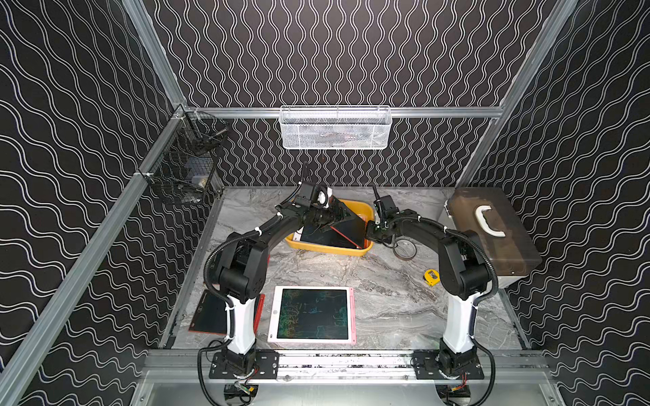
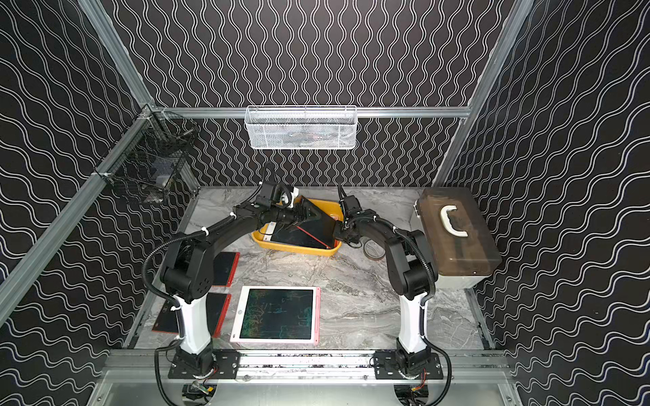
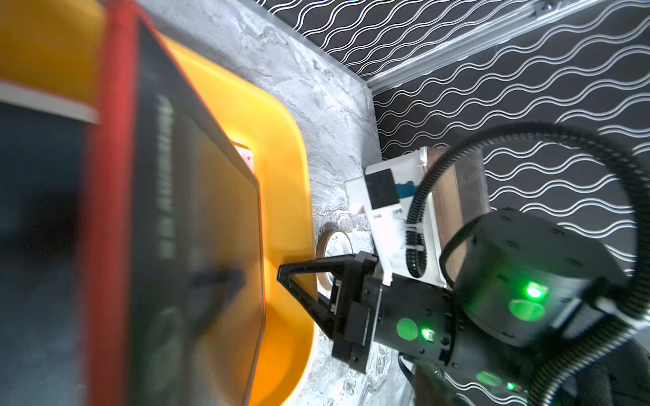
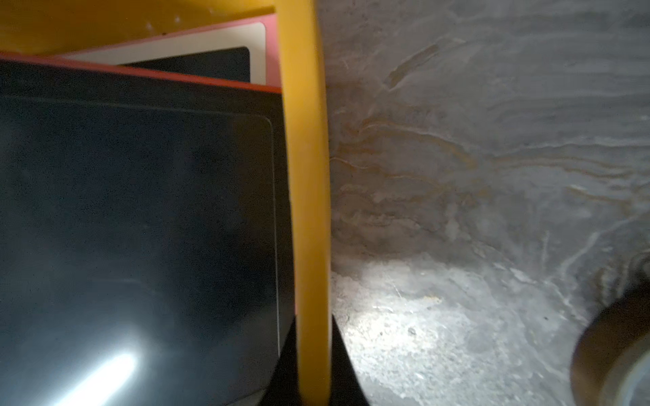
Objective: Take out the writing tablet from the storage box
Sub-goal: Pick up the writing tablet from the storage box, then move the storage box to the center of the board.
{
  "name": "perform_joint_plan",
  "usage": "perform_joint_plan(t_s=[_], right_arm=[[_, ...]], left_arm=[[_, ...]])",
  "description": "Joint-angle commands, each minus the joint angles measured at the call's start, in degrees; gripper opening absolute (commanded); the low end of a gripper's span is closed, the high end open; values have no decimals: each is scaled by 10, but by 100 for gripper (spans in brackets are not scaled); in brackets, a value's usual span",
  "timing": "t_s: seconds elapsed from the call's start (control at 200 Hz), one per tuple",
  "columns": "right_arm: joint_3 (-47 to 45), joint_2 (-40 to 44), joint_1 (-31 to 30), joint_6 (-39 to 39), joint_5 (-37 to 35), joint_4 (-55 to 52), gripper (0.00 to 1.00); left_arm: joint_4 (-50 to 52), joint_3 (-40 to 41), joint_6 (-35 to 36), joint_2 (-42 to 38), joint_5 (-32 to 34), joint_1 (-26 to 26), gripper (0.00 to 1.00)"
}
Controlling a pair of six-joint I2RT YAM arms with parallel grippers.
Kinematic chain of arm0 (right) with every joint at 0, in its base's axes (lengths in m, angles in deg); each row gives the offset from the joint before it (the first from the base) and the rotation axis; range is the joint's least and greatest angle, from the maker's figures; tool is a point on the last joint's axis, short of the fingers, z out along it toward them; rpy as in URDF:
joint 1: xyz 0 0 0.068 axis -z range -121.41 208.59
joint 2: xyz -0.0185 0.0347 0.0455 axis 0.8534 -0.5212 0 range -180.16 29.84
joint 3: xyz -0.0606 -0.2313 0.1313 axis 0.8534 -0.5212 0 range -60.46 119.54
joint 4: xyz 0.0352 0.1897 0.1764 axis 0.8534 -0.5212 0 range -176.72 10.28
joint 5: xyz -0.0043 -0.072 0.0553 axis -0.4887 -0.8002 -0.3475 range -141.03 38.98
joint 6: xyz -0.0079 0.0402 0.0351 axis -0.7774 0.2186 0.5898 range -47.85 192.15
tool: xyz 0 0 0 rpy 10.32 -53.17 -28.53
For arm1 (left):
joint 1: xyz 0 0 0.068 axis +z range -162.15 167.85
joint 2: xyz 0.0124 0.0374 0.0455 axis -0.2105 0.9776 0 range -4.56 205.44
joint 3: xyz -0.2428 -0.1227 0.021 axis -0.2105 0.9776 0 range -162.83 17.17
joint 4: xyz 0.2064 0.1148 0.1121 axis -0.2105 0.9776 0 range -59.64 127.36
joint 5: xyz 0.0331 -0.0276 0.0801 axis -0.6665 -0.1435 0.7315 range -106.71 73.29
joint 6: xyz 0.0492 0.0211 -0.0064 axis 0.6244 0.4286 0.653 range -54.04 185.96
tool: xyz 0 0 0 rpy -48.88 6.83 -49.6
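Note:
The yellow storage box point(image 1: 330, 250) point(image 2: 299, 250) stands at the back middle of the table. In it a black writing tablet point(image 1: 337, 235) point(image 2: 302, 235) with a red frame lies tilted. It fills the left part of the left wrist view point(image 3: 197, 211), blurred. Under it lies a pink-and-white tablet point(image 4: 197, 45). My left gripper point(image 1: 343, 214) point(image 2: 311, 211) hangs over the box at the red tablet's raised edge; its jaws do not show clearly. My right gripper point(image 1: 367, 232) point(image 3: 281, 274) point(image 4: 313, 351) is shut on the box's right rim point(image 4: 309, 175).
A pink-and-white tablet point(image 1: 311, 314) lies at the table's front. Red-framed tablets point(image 1: 209, 313) point(image 2: 225, 269) lie by the left arm's base. A tape roll point(image 1: 404, 250) and a yellow tape measure point(image 1: 432, 276) lie right of the box. The brown case point(image 1: 492, 232) stands far right, and a white mesh basket point(image 1: 336, 128) hangs behind.

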Motion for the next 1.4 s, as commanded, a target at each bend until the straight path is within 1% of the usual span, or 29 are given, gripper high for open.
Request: perform_joint_plan(t_s=[0.0,0.065,0.13,0.29,0.395,0.706,0.836,1.061,1.271,1.396], right_arm=[[0,-15,0,19,-5,-39,5],[5,-18,1,21,-6,-41,5],[10,-20,2,22,-6,-42,5],[21,-27,2,21,-7,-47,5],[22,-28,2,20,-11,-50,5],[9,-22,11,18,-12,-47,5],[6,-19,16,17,-10,-45,5],[11,-19,31,17,-17,-46,5],[55,-35,56,-4,-63,-57,5],[87,-52,80,-21,-63,-57,5]], left_arm=[[53,-16,58,-11,28,1,70],[72,-19,73,-14,45,1,58],[85,-22,85,-16,61,1,50],[99,-29,98,-13,78,1,38],[110,-38,105,-10,88,2,32],[125,-64,115,-8,111,3,5],[118,-61,111,-10,116,4,0],[104,-59,97,-30,101,9,0],[58,-49,54,-76,56,46,0],[54,-56,50,-95,39,66,0]])
